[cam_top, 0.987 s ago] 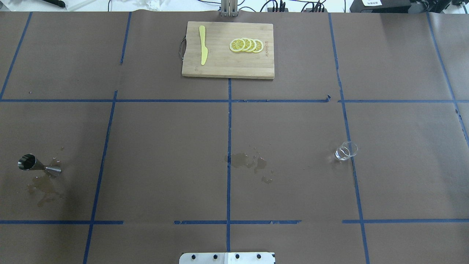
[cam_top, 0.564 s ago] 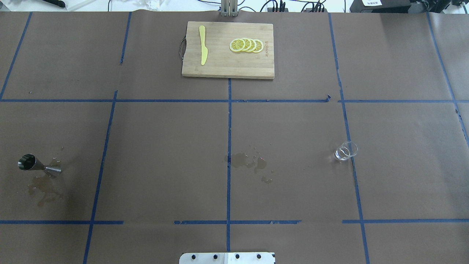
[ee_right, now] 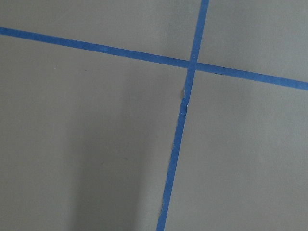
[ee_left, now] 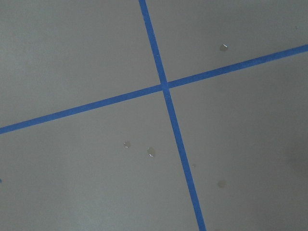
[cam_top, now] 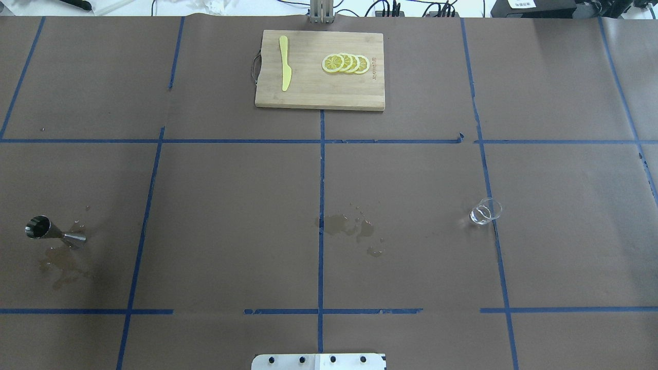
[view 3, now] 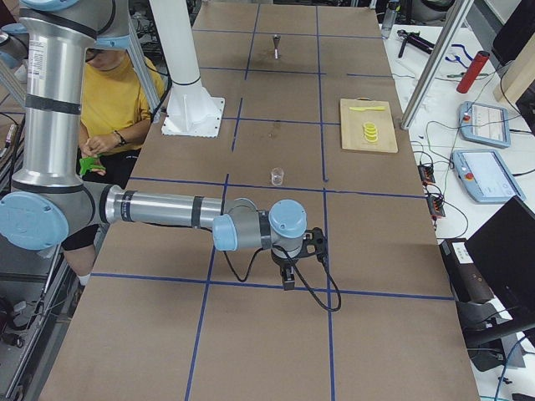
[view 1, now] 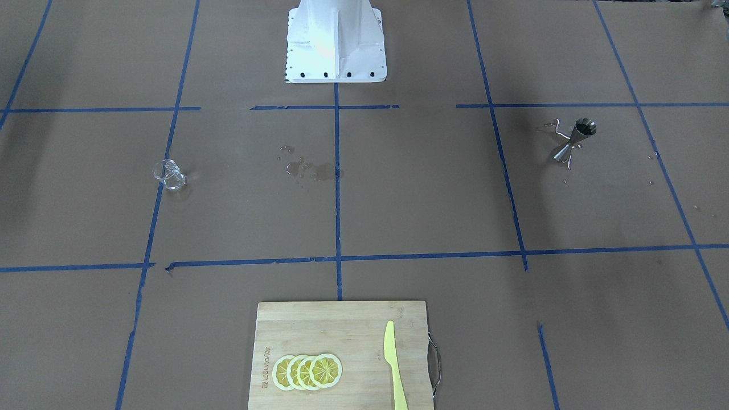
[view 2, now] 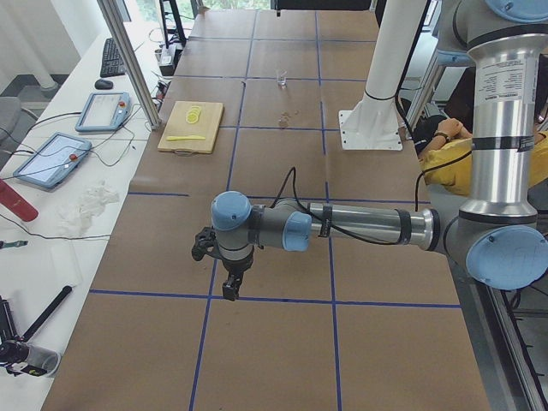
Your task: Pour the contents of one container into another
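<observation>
Glass cup (cam_top: 485,211) stands upright on the worktop (cam_top: 231,205), right side; jigger (cam_top: 54,231) stands far left, by a wet patch (cam_top: 61,264); left fingers (view 2: 230,288) and right fingers (view 3: 287,280) hover elsewhere; their opening cannot be told.

Brown taped table (cam_top: 231,205) holds cup (cam_top: 485,211), jigger (cam_top: 49,231), cutting board (cam_top: 308,87), puddles (cam_top: 349,226), all well apart from left gripper (view 2: 229,291) and right gripper (view 3: 287,282).

1. Small, seen only from the worktop's ends: left claw (view 2: 231,289) and right claw (view 3: 287,281), too unclear to tell whether parted.
2. Cut off at the front-facing view's bottom edge: cutting board (view 1: 353,330), yellow knife (view 1: 393,359).
3. Too distant to tell contents of glass cup (view 3: 277,175).
</observation>
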`<state>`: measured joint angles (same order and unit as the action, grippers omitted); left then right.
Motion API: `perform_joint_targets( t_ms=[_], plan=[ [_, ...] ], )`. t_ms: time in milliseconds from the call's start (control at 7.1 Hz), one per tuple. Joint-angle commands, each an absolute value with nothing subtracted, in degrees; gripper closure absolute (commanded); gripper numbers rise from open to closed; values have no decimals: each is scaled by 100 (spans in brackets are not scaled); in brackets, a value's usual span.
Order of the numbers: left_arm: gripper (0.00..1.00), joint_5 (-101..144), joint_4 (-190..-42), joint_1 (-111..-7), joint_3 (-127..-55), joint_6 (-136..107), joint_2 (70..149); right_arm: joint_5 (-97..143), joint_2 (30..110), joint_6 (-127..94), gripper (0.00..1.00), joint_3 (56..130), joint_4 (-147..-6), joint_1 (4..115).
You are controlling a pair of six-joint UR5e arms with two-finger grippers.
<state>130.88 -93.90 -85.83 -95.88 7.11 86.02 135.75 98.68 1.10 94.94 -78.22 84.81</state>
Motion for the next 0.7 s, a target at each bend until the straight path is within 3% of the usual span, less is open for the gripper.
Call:
perform_joint_targets(
  t_ms=[0,564],
  plan=[
    [0,13087,-9396,-8569,-9519,703,8735,13605,9879,140,0,9536,-7787,8481],
    [0,13096,-9326,-8587,-9606,703,8763,13459,9405,123,0,9519,-7875,8534]
  ],
)
